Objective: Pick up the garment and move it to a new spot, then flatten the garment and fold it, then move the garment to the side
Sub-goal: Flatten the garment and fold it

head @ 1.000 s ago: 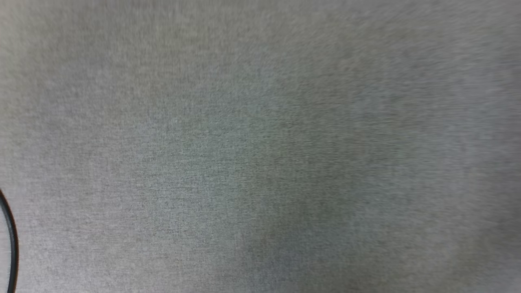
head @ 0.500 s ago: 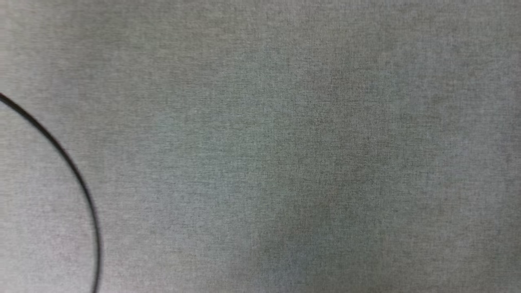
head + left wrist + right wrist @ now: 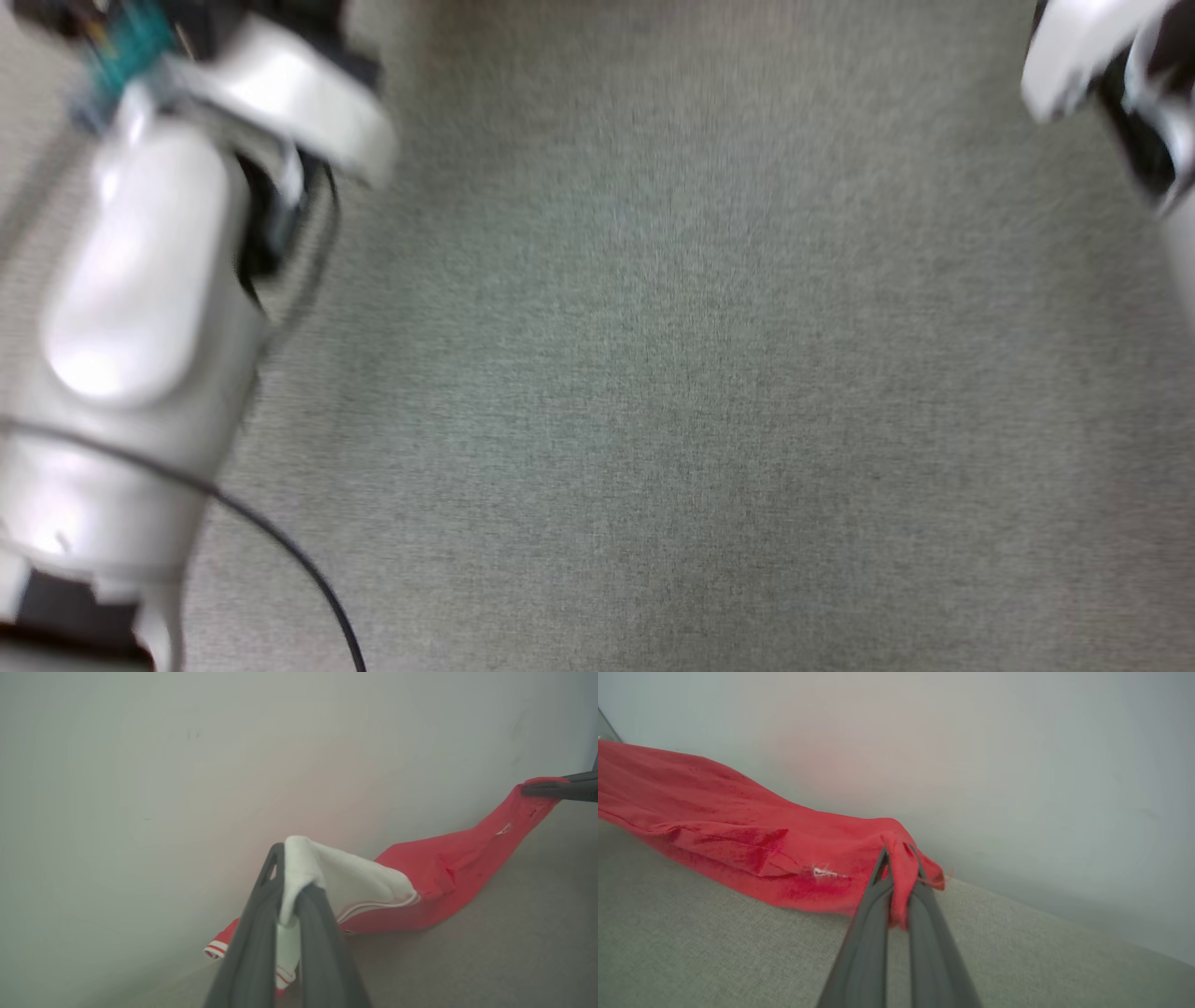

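— Head view?
— Blurred: left forearm and right forearm over the grey surface.
— Left wrist view?
— The left gripper pinches the white sleeve of the garment. The red cloth stretches across to the right gripper.
— Right wrist view?
— Its jaws are clamped on a red edge, and the cloth sags towards the surface.

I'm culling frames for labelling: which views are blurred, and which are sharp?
Head view: motion-smeared, the left forearm streaked. Left wrist view: the garment sharp, a pink cast on the wall. Right wrist view: the grey surface shows crisp weave.
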You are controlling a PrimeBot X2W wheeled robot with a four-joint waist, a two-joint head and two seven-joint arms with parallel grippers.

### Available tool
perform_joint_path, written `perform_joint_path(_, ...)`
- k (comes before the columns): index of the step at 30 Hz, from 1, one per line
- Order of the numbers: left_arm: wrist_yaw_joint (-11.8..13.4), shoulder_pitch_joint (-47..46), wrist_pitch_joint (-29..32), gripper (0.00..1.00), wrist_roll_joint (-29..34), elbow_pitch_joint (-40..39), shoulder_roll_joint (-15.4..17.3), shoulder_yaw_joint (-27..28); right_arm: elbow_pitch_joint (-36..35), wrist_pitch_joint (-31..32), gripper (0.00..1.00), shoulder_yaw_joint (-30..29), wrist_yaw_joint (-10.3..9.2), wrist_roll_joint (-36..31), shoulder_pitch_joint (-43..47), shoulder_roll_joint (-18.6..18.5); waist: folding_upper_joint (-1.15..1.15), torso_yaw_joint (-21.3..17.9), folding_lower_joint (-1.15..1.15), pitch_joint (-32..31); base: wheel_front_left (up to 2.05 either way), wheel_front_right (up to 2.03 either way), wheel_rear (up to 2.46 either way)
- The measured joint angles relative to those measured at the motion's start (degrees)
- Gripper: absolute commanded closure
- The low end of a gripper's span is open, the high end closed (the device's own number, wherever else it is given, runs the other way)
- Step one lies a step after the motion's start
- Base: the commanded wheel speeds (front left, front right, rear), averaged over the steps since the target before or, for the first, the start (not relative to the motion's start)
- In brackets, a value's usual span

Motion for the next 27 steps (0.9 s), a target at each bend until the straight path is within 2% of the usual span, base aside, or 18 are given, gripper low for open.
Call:
perform_joint_path(4,0.2,10.5,0.0,1.00,-0.2,-1.9,-0.5,1.5,-2.2,0.1,1.00,4.6,0.00,5.2,8.5,-2.8,0.00,0.4,-0.01,-4.5,0.00,0.00,0.00)
perform_joint_path(5,0.2,10.5,0.0,1.00,-0.2,-1.9,-0.5,1.5,-2.2,0.1,1.00,4.6,0.00,5.2,8.5,-2.8,0.00,0.4,-0.01,-4.5,0.00,0.00,0.00)
perform_joint_path(6,-0.3,15.5,0.0,1.00,-1.0,-1.8,0.2,1.4,-4.2,0.6,1.00,7.9,0.00,7.0,12.6,-4.6,0.00,0.6,-0.01,-6.8,0.00,0.00,0.00)
perform_joint_path(7,-0.3,15.5,0.0,1.00,-1.0,-1.8,0.2,1.4,-4.2,0.6,1.00,7.9,0.00,7.0,12.6,-4.6,0.00,0.6,-0.01,-6.8,0.00,0.00,0.00)
perform_joint_path(8,-0.7,19.6,0.0,1.00,-1.4,-1.3,1.8,0.8,-6.1,0.8,1.00,10.8,0.00,8.7,15.9,-6.7,0.00,0.7,-0.01,-9.0,0.00,0.00,0.00)
perform_joint_path(12,-1.2,27.8,0.0,1.00,-3.1,-0.9,5.1,-0.8,-9.0,0.9,1.00,13.7,0.00,13.1,21.8,-10.0,0.00,0.9,-0.02,-13.1,0.00,0.00,0.00)
perform_joint_path(15,-1.4,33.1,0.4,1.00,-6.2,-1.7,7.0,-1.6,-10.1,0.6,1.00,14.4,0.00,15.3,25.1,-11.7,0.00,1.1,-0.02,-15.8,0.00,0.00,0.00)
perform_joint_path(19,-1.5,39.5,1.5,1.00,-7.3,-4.0,9.5,-3.6,-11.1,1.1,1.00,15.2,0.00,18.0,30.3,-12.8,0.00,1.6,-0.02,-19.1,0.00,0.00,0.00)
perform_joint_path(27,-1.5,48.1,4.1,1.00,-8.9,-8.8,11.1,-6.3,-13.0,4.5,1.00,13.4,0.00,25.3,39.8,-14.9,0.00,2.2,-0.02,-24.3,0.00,0.00,0.00)
